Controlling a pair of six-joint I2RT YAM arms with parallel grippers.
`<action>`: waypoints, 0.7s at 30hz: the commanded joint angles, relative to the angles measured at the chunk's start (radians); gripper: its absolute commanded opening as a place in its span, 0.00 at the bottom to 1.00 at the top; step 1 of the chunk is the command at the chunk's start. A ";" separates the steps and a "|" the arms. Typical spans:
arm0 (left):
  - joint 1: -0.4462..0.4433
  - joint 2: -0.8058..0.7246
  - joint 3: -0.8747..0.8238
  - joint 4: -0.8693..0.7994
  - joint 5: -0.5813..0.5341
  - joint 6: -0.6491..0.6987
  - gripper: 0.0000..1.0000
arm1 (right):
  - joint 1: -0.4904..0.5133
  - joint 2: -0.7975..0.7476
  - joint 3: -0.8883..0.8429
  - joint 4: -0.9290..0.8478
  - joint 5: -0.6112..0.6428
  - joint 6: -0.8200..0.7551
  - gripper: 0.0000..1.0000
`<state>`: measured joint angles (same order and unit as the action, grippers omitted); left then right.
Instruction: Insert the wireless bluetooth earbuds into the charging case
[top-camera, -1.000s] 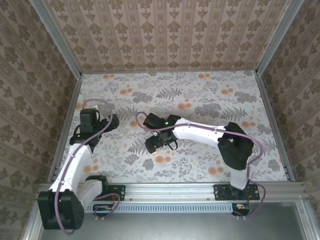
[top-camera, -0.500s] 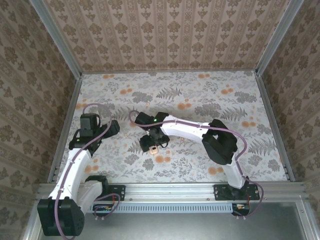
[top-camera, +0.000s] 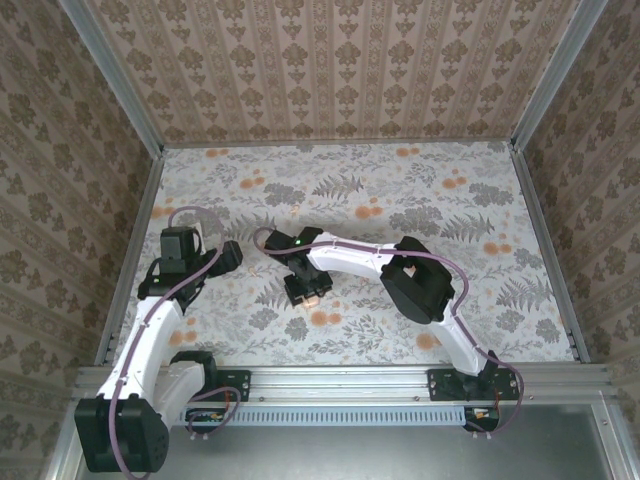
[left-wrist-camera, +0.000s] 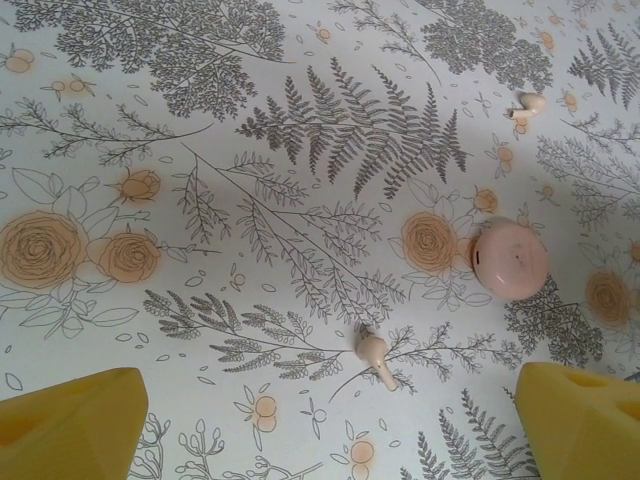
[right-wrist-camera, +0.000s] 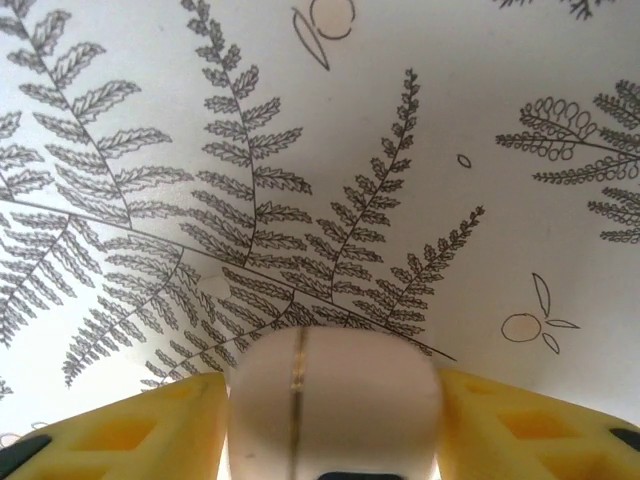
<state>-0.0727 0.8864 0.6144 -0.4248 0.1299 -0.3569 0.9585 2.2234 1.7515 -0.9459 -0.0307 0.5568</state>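
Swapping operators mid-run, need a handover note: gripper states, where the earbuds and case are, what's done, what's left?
Left gripper: open, empty, over the floral tablecloth.
Right gripper: closing on the pale pink rounded plastic charging case; lid looks shut.
Earbuds: one small cream plastic earbud and a second cream earbud lie loose on the cloth, apart from each other.
Done: right gripper brought to the case.
Left: grip the case, open the lid, pick up and seat both earbuds.
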 joint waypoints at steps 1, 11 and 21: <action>-0.007 -0.020 -0.001 0.024 0.049 0.040 0.93 | -0.001 0.002 0.010 -0.052 0.011 0.024 0.47; -0.056 -0.069 0.015 0.171 0.203 0.102 0.86 | -0.153 -0.334 -0.267 0.255 -0.169 0.243 0.39; -0.467 -0.068 0.043 0.550 0.068 0.195 0.91 | -0.319 -0.738 -0.458 0.559 -0.162 0.462 0.41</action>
<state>-0.4511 0.8326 0.6552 -0.0826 0.2489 -0.2222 0.6361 1.5455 1.3056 -0.4751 -0.1997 0.9474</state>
